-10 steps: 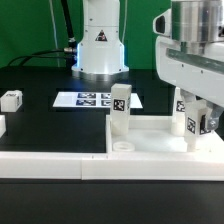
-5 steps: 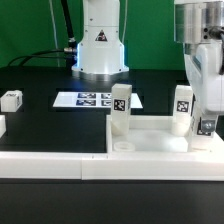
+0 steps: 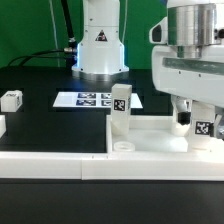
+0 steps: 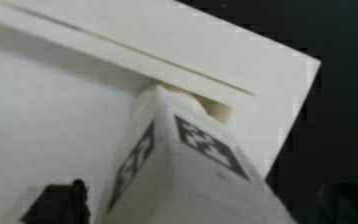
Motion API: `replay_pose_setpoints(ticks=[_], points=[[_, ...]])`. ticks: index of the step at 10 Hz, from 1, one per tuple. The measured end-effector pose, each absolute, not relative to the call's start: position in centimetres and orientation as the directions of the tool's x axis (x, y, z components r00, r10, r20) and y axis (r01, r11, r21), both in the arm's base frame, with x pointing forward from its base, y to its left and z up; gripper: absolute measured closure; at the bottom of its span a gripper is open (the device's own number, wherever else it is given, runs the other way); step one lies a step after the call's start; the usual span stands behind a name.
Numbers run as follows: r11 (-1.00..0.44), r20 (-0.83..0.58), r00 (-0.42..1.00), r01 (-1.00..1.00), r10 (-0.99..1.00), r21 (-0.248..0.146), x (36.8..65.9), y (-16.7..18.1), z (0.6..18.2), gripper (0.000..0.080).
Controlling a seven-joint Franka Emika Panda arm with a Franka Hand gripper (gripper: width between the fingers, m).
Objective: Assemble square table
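Spare leg (image 3: 10, 99) is seen well off from gripper (image 4: 208, 203), 2nd leg (image 3: 121, 108) stood nearer on slab (image 3: 150, 133). Fingers (image 4: 60, 200) are spread wide, 3rd leg (image 4: 190, 150) between them, not touched afaict. If not seated fully, it could be knocked over on pullout.

The slab (image 3: 150, 135) lay at the exterior view's right of the worktop (image 3: 40, 125), one leg (image 3: 120, 108) upright on its left corner, another leg (image 4: 179, 150) standing toward its right; the marker board (image 3: 95, 100) lay behind, a loose leg (image 3: 11, 99) far left.
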State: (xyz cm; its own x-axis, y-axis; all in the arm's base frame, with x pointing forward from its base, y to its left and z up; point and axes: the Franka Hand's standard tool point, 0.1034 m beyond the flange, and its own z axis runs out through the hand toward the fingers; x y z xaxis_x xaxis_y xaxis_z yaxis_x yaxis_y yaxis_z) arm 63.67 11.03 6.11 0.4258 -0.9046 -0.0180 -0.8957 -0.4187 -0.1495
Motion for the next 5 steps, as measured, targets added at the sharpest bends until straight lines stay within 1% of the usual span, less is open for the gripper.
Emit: replay_pose_setpoints(ticks=[3,4,5], points=[[-0.554,0.007,0.560,-0.819,-0.829,-0.148,63.67,10.95,6.10,0.0150],[-0.618,0.019,0.622,-0.772,-0.782,-0.147,63.67,10.92,6.10,0.0150],[-0.711,0.040,0.714,-0.688,-0.699,-0.146,63.87,11.09,6.43,0.0150]])
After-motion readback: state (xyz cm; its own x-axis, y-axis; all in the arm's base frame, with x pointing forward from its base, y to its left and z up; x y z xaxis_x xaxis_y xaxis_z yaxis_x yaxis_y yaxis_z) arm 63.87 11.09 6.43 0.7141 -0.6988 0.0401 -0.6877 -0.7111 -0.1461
